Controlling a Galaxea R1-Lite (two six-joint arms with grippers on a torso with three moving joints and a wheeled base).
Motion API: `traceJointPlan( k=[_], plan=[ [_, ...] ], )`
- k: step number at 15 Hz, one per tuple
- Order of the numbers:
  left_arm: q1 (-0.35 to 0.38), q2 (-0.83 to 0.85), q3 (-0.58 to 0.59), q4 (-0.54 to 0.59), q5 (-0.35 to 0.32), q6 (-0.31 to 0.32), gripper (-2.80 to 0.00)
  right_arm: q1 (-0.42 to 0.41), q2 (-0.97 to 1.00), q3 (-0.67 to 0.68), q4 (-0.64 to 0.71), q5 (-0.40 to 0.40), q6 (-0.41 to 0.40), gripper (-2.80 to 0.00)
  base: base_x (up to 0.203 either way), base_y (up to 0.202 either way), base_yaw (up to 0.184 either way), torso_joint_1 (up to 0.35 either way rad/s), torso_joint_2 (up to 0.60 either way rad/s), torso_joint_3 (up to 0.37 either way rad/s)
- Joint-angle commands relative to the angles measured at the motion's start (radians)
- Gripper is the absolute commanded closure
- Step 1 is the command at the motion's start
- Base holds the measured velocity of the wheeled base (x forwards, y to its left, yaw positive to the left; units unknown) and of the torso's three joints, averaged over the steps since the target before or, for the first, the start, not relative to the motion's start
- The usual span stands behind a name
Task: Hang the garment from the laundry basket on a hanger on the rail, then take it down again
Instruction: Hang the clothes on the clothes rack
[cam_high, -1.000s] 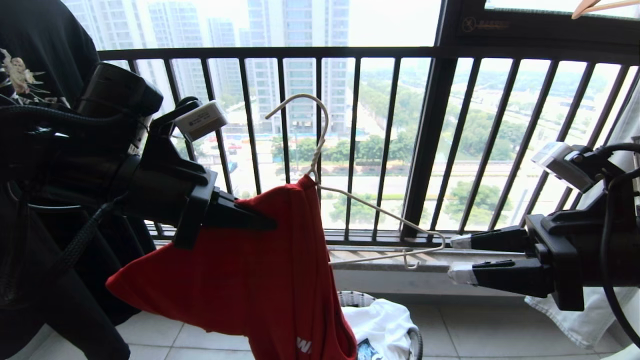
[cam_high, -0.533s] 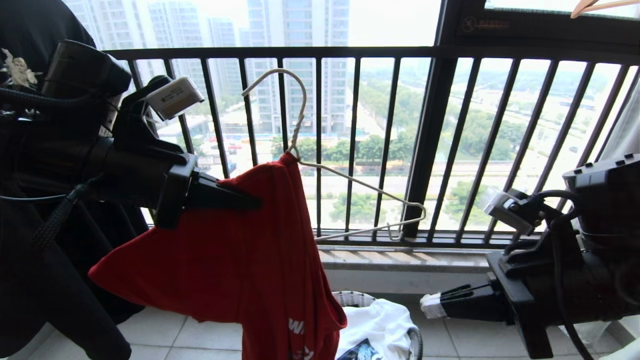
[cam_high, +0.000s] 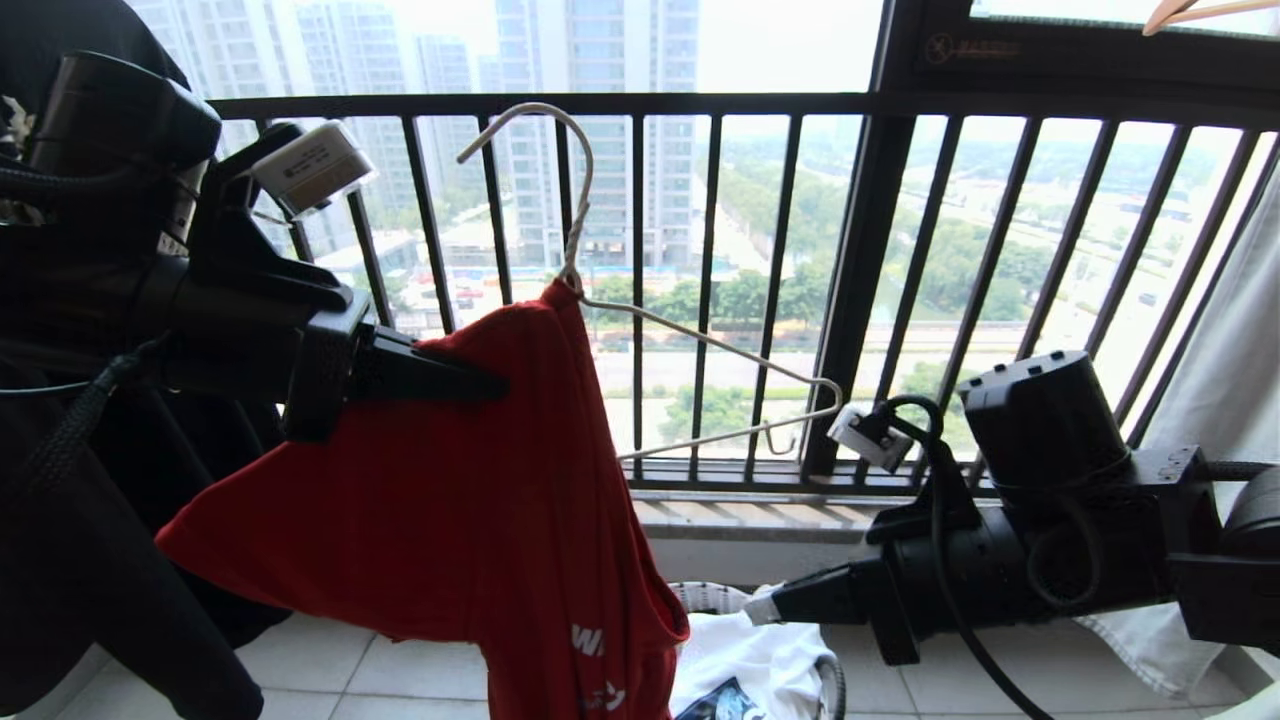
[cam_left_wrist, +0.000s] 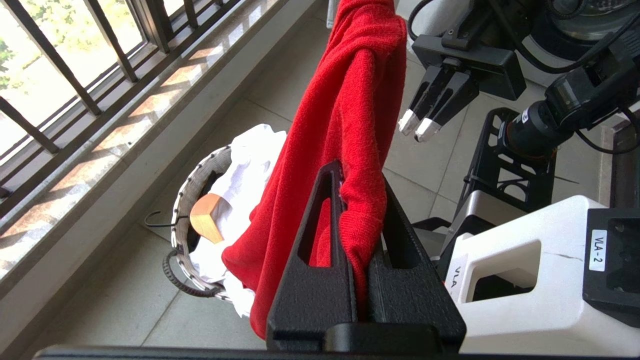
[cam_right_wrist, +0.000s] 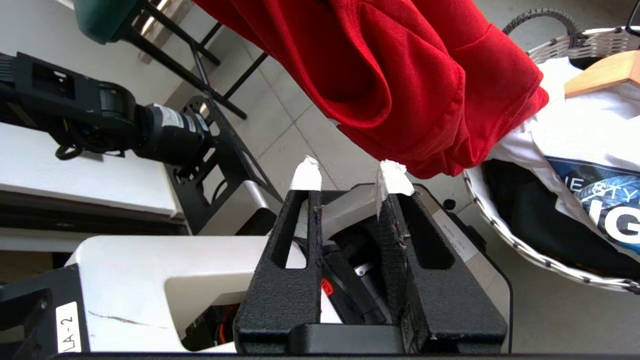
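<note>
With the left gripper (cam_high: 470, 385) clamped on one shoulder of the red short-sleeved T-shirt (cam_high: 470, 520) and its neck bunched at the thin off-white wire hanger (cam_high: 700, 345), whose other arm is bare, the shirt could slide off unless the empty, slightly parted right gripper (cam_right_wrist: 350, 177) below catches the hem.

White label (cam_left_wrist: 597, 243) on robot base housing reads "VLA-2". White shirt (cam_right_wrist: 607, 205) in basket, at 3 o'clock: partial print "E STY", "IG". Red shirt (cam_high: 590, 640): "W" and a small white mark below it.
</note>
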Motion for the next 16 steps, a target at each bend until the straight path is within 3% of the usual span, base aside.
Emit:
traceJointPlan(
  k=[1,3,6,14,16],
  plan=[
    [0.012,-0.011,-0.002,0.002,-0.005,-0.004,0.0,0.004,0.034,-0.007,-0.025,0.001,0.069,-2.8,0.0,0.0,0.0,0.0,0.0,0.0],
    [0.018,-0.018,-0.002,0.001,-0.004,-0.005,0.0,0.005,0.065,-0.004,-0.081,-0.007,0.102,-2.8,0.0,0.0,0.0,0.0,0.0,0.0],
    [0.028,-0.028,-0.002,0.001,-0.004,-0.006,0.0,0.028,0.128,-0.022,-0.093,-0.087,0.114,-2.8,0.0,0.0,0.0,0.0,0.0,0.0],
    [0.035,-0.036,-0.002,0.001,-0.006,-0.006,0.0,0.048,0.235,-0.1,-0.093,-0.129,0.148,-2.8,0.0,0.0,0.0,0.0,0.0,0.0],
    [0.035,-0.037,-0.002,0.001,-0.006,-0.006,0.0,0.081,0.251,-0.113,-0.093,-0.174,0.17,-2.8,0.0,0.0,0.0,0.0,0.0,0.0]
  ],
)
